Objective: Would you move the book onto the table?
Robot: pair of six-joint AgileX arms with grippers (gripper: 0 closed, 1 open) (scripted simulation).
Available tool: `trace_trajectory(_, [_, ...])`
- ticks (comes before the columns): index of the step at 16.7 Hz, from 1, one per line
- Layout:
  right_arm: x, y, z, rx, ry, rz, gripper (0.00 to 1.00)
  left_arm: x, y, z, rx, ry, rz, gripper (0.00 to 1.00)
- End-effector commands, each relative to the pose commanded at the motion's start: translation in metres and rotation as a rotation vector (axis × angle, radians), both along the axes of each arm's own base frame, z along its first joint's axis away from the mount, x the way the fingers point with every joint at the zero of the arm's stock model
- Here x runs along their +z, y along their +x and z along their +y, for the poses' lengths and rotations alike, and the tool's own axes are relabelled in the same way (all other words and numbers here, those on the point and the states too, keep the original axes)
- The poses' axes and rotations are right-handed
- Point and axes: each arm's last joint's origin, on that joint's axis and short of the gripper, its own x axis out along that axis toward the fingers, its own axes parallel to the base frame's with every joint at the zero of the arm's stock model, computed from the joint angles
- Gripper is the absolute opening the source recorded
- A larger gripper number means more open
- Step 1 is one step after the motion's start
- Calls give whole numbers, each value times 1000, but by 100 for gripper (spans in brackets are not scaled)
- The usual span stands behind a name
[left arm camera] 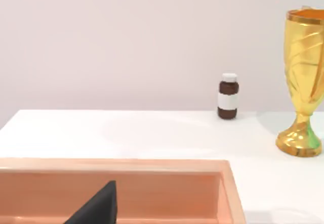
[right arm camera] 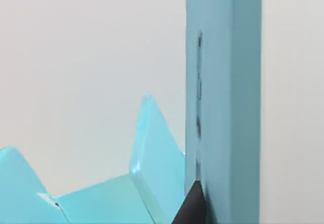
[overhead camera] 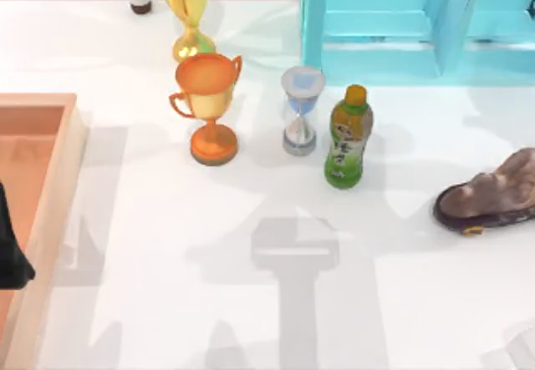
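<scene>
— Where is the book?
— Off the white tabletop, up at the cyan shelf unit. The teal-blue book has the right gripper touching its cover.
— And the jaws?
— Open or closed, I cannot tell, on either arm. The left gripper hangs over the wooden tray.

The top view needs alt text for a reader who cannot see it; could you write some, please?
A white table holds an orange trophy, an hourglass and a green bottle in a row, with a wooden tray at left and a cyan shelf unit behind.
</scene>
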Motion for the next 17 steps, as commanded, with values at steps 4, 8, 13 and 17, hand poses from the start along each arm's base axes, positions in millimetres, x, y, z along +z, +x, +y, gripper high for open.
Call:
trace_trajectory(4, [-3,6,16,8,-48,22,0,0,0,0,0,0,0,100])
trace_trajectory(8, [-9,15,78,72,-236,54,0,0,0,0,0,0,0,100])
trace_trajectory(13, [-13,-16,200,223,-618,3,0,0,0,0,0,0,0,100])
trace_trajectory(17, [-35,-83,287,345,-985,-67,0,0,0,0,0,0,0,100])
